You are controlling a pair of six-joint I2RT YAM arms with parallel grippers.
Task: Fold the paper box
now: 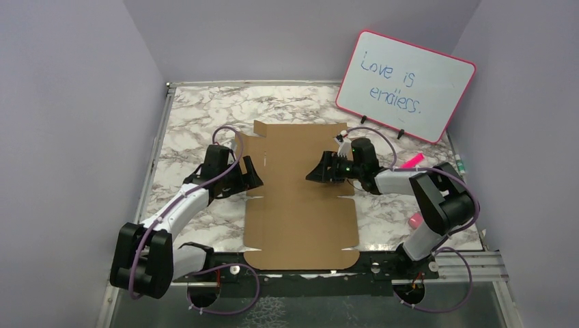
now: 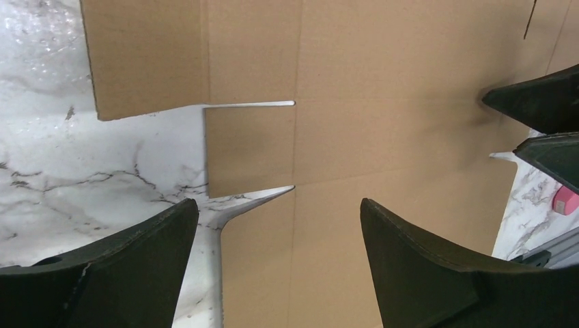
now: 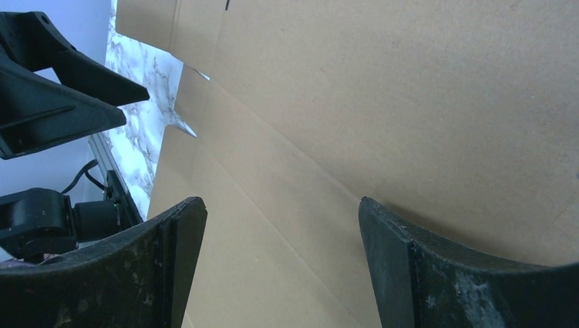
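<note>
The paper box (image 1: 297, 205) is a flat brown die-cut sheet lying on the marble table (image 1: 198, 116), with slits and flaps along both long sides. My left gripper (image 1: 256, 176) hovers at the sheet's left edge, open, with nothing between its fingers. In the left wrist view the paper box (image 2: 382, 89) fills the frame beneath the left gripper (image 2: 278, 202), beside a small side flap (image 2: 249, 150). My right gripper (image 1: 314, 172) is open over the sheet's right half. The right wrist view shows the right gripper (image 3: 281, 199) empty just above the cardboard (image 3: 410, 102).
A pink-framed whiteboard (image 1: 406, 85) leans at the back right. A pink marker (image 1: 411, 162) and a small pink object (image 1: 414, 221) lie right of the sheet. A metal rail (image 1: 471, 263) runs along the near edge. Purple walls enclose the table.
</note>
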